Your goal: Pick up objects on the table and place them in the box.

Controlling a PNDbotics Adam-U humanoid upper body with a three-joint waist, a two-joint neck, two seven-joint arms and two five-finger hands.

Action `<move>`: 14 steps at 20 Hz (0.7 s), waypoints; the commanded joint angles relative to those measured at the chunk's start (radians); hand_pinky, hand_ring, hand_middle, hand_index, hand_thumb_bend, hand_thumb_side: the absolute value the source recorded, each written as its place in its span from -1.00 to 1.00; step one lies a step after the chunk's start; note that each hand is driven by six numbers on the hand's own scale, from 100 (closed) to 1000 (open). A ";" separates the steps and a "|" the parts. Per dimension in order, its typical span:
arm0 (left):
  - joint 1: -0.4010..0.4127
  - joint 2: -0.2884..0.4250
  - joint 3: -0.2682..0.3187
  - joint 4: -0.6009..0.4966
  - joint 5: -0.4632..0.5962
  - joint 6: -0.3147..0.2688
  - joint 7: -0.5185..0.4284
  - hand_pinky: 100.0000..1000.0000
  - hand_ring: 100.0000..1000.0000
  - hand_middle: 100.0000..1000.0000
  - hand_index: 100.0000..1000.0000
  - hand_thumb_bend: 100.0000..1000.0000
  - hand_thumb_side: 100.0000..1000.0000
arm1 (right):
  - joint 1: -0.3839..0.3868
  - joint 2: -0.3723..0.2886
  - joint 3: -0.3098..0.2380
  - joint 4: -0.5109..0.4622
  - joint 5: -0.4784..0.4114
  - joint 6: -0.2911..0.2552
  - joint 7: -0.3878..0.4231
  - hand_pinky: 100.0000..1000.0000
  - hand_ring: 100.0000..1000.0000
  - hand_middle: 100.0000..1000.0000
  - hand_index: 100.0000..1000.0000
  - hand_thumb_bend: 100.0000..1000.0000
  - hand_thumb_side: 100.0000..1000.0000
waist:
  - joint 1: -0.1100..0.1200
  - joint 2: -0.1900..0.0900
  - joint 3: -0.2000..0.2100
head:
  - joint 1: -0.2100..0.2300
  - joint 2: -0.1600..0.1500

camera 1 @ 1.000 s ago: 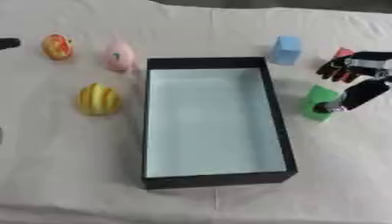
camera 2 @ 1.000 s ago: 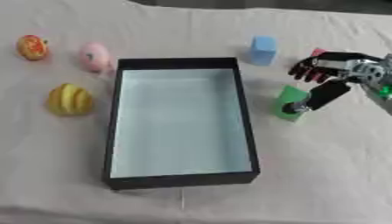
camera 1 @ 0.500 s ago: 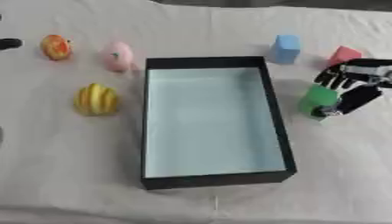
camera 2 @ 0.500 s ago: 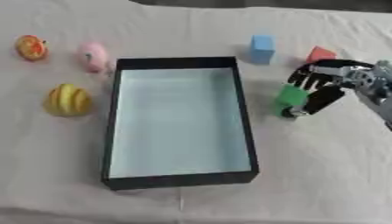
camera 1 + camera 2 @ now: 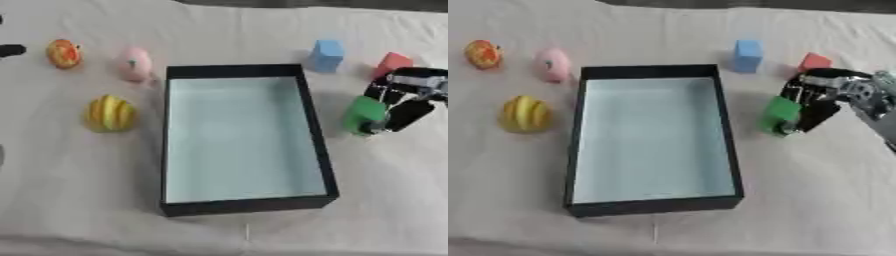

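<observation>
Down came the right hand since a second ago, until its fingers curled round the green block. That block stood on the table, just right of the black box. It looked small, light and hard, so its flat sides seemed best to hold. Only the tips of the left hand showed.

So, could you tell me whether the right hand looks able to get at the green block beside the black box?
Probably yes: the right hand is already at the green block, fingers curled against its right side, with nothing between them.
</observation>
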 commanded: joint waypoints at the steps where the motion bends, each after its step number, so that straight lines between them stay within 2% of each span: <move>1: -0.007 0.024 0.002 -0.016 0.000 -0.001 -0.004 0.09 0.59 0.53 0.41 -0.69 0.56 | -0.012 -0.031 -0.013 -0.041 -0.044 0.031 -0.044 0.34 0.01 -0.04 0.20 -0.36 -1.00 | 0.001 -0.016 -0.001 | 0.003 0.000; 5: -0.007 0.024 0.002 -0.016 0.000 0.000 -0.005 0.10 0.59 0.53 0.41 -0.69 0.56 | -0.014 -0.042 -0.017 -0.096 -0.088 0.049 -0.064 0.30 -0.03 -0.07 0.17 -0.43 -1.00 | 0.000 -0.017 -0.001 | 0.004 0.000; 9: -0.005 0.025 0.005 -0.016 -0.001 -0.002 -0.003 0.10 0.59 0.53 0.41 -0.69 0.56 | -0.014 -0.092 -0.083 -0.278 -0.137 0.053 -0.070 0.33 -0.03 -0.07 0.17 -0.46 -1.00 | -0.001 -0.017 -0.004 | 0.008 0.003; 12: -0.003 0.026 0.005 -0.017 -0.002 -0.002 -0.003 0.10 0.59 0.53 0.41 -0.70 0.56 | -0.041 -0.122 -0.130 -0.457 -0.172 0.060 -0.069 0.34 -0.03 -0.07 0.18 -0.46 -1.00 | -0.002 -0.020 -0.006 | 0.008 0.004; 14: -0.001 0.026 0.005 -0.016 -0.001 -0.002 -0.004 0.10 0.59 0.53 0.41 -0.69 0.56 | -0.086 -0.118 -0.138 -0.506 -0.202 0.039 -0.056 0.35 -0.03 -0.06 0.18 -0.47 -1.00 | -0.002 -0.023 -0.005 | 0.008 0.006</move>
